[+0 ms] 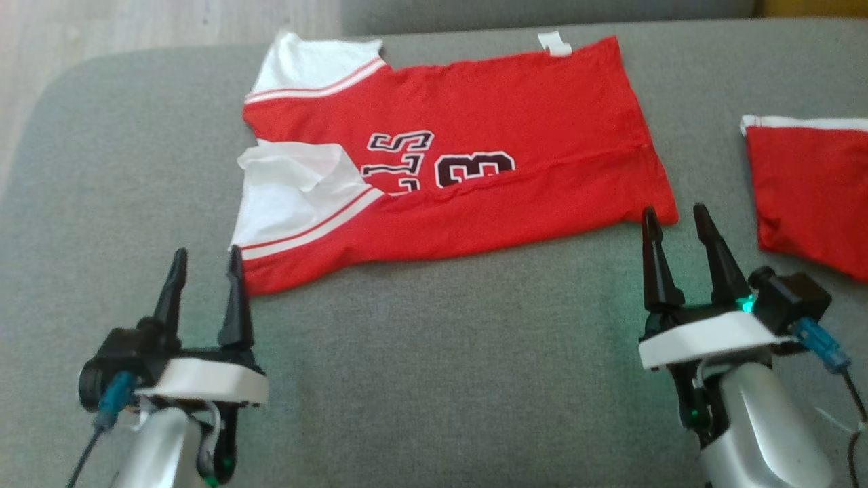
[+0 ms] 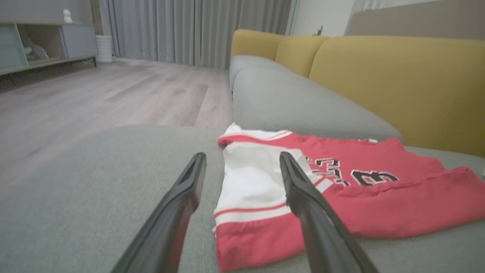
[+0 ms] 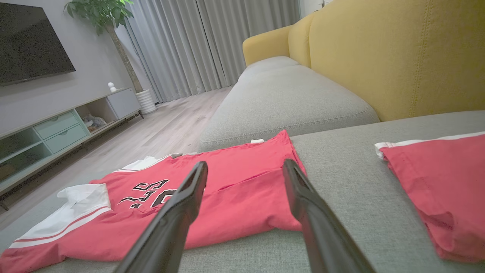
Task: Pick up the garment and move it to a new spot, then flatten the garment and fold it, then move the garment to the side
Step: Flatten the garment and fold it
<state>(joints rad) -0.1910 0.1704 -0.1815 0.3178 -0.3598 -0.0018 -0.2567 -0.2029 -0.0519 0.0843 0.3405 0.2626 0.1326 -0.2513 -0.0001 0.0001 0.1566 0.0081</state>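
head view / garment: red jersey (image 1: 475,169) with white sleeves lies spread on the grey sofa cushion (image 1: 434,379). Its near long edge appears turned up over the body, and a crease runs along its length.
head view / left gripper (image 1: 207,252): fingers apart and empty, just beside the near sleeve-end corner.
head view / right gripper (image 1: 674,210): fingers apart and empty, just beside the near hem corner.
head view / second red garment (image 1: 807,190): folded, lying apart to the right.
head view / step (judgement): one lengthwise fold looks done and the next fold is pending.
head view / writing: black numeral "3" outlined in white. A second digit and a word ending in "S" are cut off by the fold and the sleeve.
left wrist view / left gripper (image 2: 242,155): jaws wide, framing the white sleeve (image 2: 250,178).
left wrist view / advice: pinch both layers low at the corner so the lower layer does not slip.
left wrist view / writing: only the "3" reads.
right wrist view / right gripper (image 3: 244,163): jaws wide, straddling the hem corner of the jersey (image 3: 235,223).
right wrist view / advice: close both grips together, lift level, and keep clear of the second garment.
right wrist view / tag (image 3: 257,141): small and white, at the far edge. Any print is too small to read.
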